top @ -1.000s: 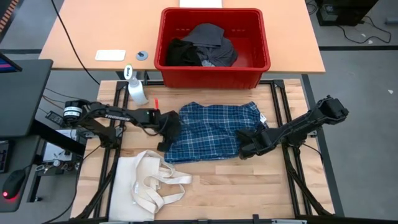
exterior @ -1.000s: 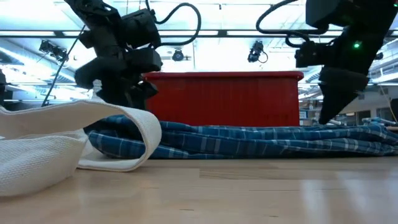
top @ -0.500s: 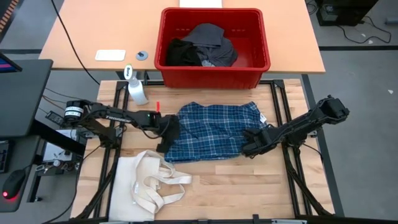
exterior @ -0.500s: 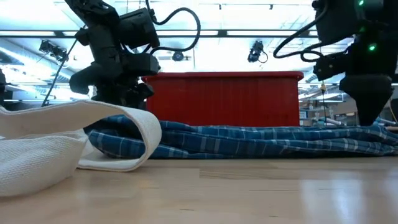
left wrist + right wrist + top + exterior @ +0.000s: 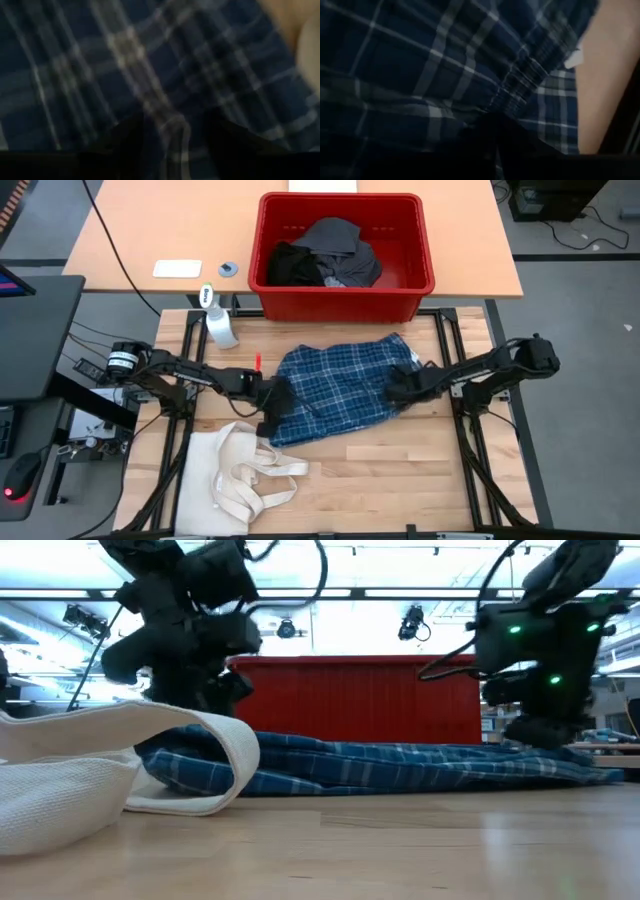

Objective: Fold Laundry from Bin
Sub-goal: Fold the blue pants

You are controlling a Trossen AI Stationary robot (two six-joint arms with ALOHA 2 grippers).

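The blue plaid shirt point(image 5: 340, 390) lies spread and skewed on the wooden table, between my two grippers. My left gripper point(image 5: 270, 402) is at the shirt's left edge and my right gripper point(image 5: 402, 385) at its right edge, the left one half open, the right one shut on the cloth. In the low view the left gripper point(image 5: 200, 705) and the right gripper point(image 5: 545, 735) both come down onto the shirt point(image 5: 400, 765). More laundry point(image 5: 325, 255), black and dark grey pieces, lies heaped in the red bin point(image 5: 345, 300) on the far table. My left gripper has a raised ridge of the plaid cloth point(image 5: 175, 127) between its two fingers point(image 5: 127, 137), at the shirt's left edge. It comes slanting down from the table's left. The shirt lies on the table around it. Layers cannot be told. My right gripper pinches the plaid cloth point(image 5: 495, 107) at the tips of its closed fingers point(image 5: 480, 145), near the shirt's right hem. It comes slanting down from the table's right. The cloth bunches in small folds at the tips, and the shirt's remainder lies on the table.
A cream tote bag point(image 5: 240, 475) lies at the near left, its handle point(image 5: 215, 735) arching before the shirt in the low view. A spray bottle point(image 5: 218, 325) stands at the far left of the table. Bare wood point(image 5: 390, 470) stretches along the near edge.
My right gripper has gone toward the table's far edge, dragging the shirt's near right corner along, so the shirt now lies skewed instead of square. My left gripper has shifted a little toward the near edge with the shirt's left edge.
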